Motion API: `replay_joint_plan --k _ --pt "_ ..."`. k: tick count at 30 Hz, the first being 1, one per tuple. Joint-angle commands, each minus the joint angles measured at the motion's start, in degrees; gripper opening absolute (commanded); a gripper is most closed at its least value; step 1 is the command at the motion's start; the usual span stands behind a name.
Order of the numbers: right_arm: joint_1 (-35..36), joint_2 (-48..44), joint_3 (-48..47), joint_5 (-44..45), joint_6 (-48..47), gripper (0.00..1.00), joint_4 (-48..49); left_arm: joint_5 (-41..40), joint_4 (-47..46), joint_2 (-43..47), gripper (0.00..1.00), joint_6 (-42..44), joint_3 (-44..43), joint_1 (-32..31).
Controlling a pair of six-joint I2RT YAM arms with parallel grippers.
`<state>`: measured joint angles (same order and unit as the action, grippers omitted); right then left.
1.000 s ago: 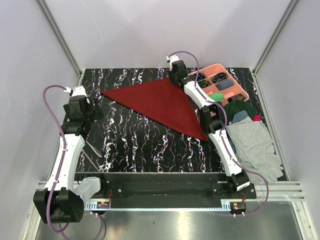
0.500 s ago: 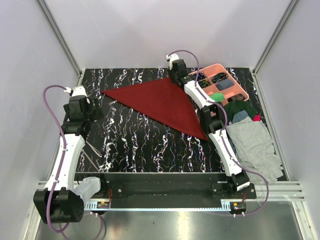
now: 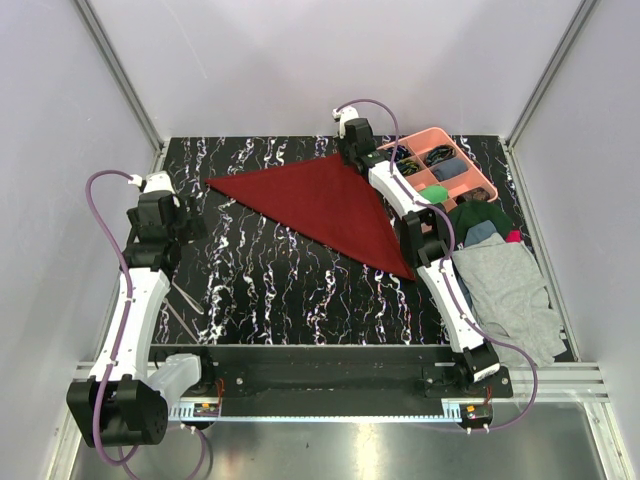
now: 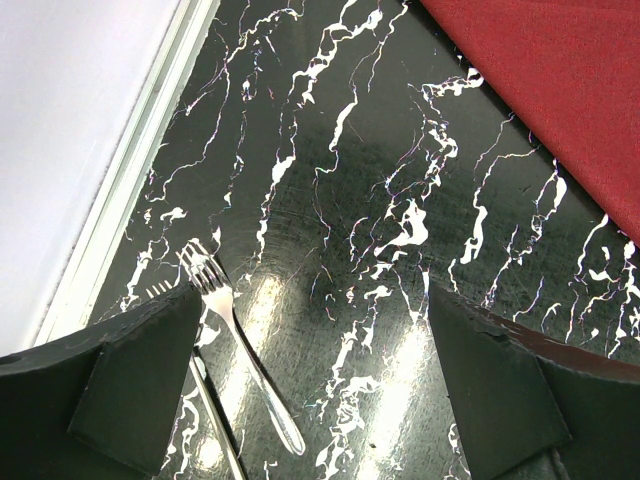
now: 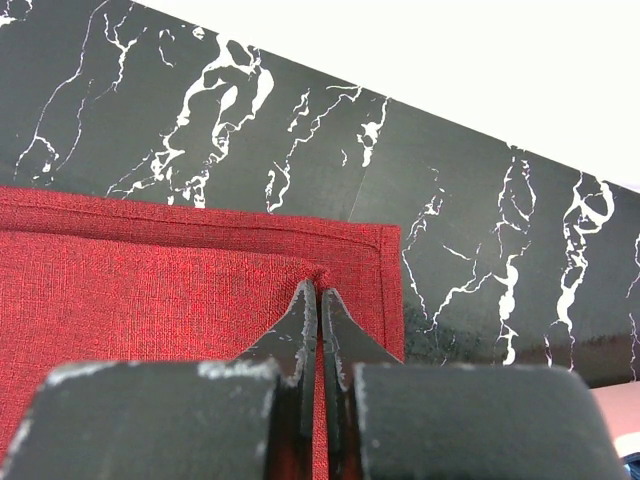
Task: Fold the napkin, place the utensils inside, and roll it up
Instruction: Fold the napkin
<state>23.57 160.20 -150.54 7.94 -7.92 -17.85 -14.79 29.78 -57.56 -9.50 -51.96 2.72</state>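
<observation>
The dark red napkin [image 3: 322,205] lies folded into a triangle on the black marbled table [image 3: 280,285], its long edge running from far left to near right. My right gripper [image 3: 352,160] is at its far corner, shut on the top layer's tip [image 5: 320,275], which sits just inside the lower layer's hemmed corner [image 5: 385,255]. My left gripper [image 3: 186,226] hovers open near the left edge, apart from the napkin [image 4: 560,90]. Under it lie the utensils: a fork [image 4: 238,340] and a second slim piece [image 4: 215,420], partly hidden by the left finger [image 4: 140,375]. The utensils [image 3: 185,300] show as thin lines.
A pink compartment tray [image 3: 430,132] stands at the far right, right next to my right arm. A pile of grey, green and blue clothes [image 3: 505,285] covers the right side. Metal frame rails and white walls [image 4: 80,150] close in the table.
The napkin's left tip has crept slightly to the right. Both arms have barely moved, and the jaws stand as before.
</observation>
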Motion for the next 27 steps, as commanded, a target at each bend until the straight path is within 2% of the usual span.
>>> replay_joint_plan --k 1,10,27 --pt "-0.5 -5.3 -2.1 1.2 -1.0 0.00 3.7 0.2 -3.4 0.5 0.99 0.5 -0.6 0.0" --pt "-0.5 -8.9 0.5 0.4 -0.6 0.00 5.2 0.4 -3.4 0.7 0.99 0.4 -0.7 0.0" --pt "-0.6 -1.5 -4.8 2.2 -3.6 0.00 6.3 0.7 -3.6 1.2 0.99 0.4 -0.3 -0.1"
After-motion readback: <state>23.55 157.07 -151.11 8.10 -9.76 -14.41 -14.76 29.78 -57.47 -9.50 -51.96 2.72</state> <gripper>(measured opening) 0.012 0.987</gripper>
